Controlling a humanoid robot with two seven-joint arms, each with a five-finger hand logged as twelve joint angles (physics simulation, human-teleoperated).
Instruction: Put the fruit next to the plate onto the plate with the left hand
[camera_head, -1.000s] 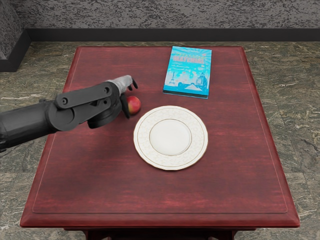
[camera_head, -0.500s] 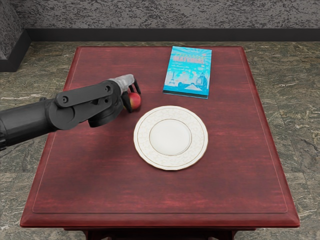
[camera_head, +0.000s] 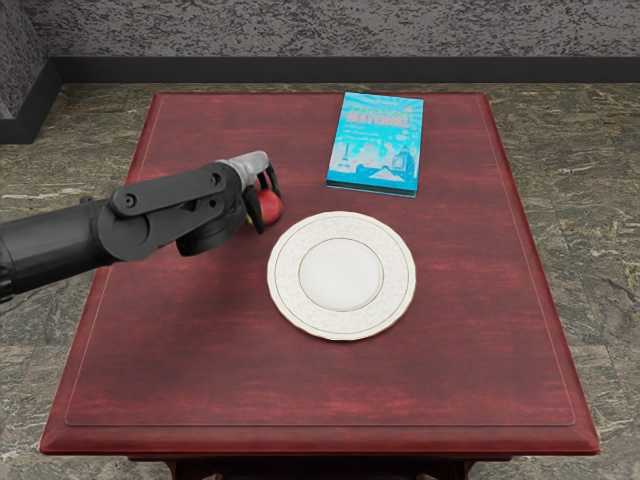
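dark red table (camera_head: 200, 380), left hand (camera_head: 250, 195) curled round the fruit (camera_head: 272, 209) (grip looks shallow tbh), so it could pop loose on the lift and miss the plate (camera_head: 341, 230).

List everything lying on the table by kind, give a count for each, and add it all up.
fruit: 1 (red, in the left hand's grasp)
plate: 1 (white, nothing on it)
book: 1 (blue cover, lying flat)
Total: 3
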